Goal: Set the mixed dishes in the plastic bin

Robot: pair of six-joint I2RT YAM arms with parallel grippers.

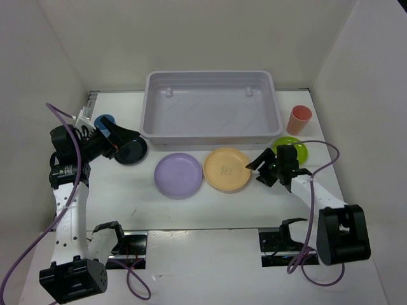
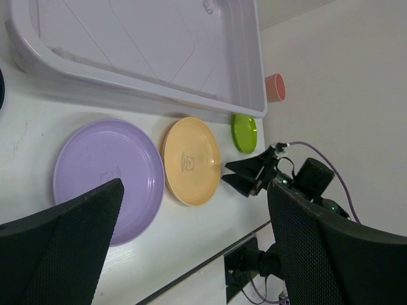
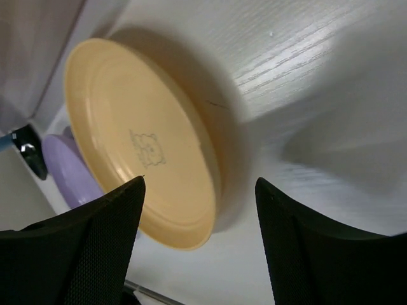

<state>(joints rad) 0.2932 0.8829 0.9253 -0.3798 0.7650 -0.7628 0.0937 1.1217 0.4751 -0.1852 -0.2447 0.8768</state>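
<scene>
- Top external: plastic bin (image 1: 210,111) empty; nothing placed yet, mixed dishes (image 1: 179,175) all on table (image 1: 210,213).
- Right gripper (image 1: 255,173) jaws apart at yellow plate (image 1: 227,169) rim, no grip.
- Left gripper (image 1: 130,141) wide over black plate (image 1: 135,154).

We look into a white booth closed on three sides around a white table (image 1: 191,213).
We see a plain, pale back wall (image 1: 210,35) meeting two side panels, the left wall (image 1: 28,70) and the right wall (image 1: 375,76), all bare and matte. The tabletop runs up to the foot of the back wall, and we make out its faint wood grain best in the right wrist view. The light is soft and even, leaving only blurred grey shadows on the surface.
</scene>
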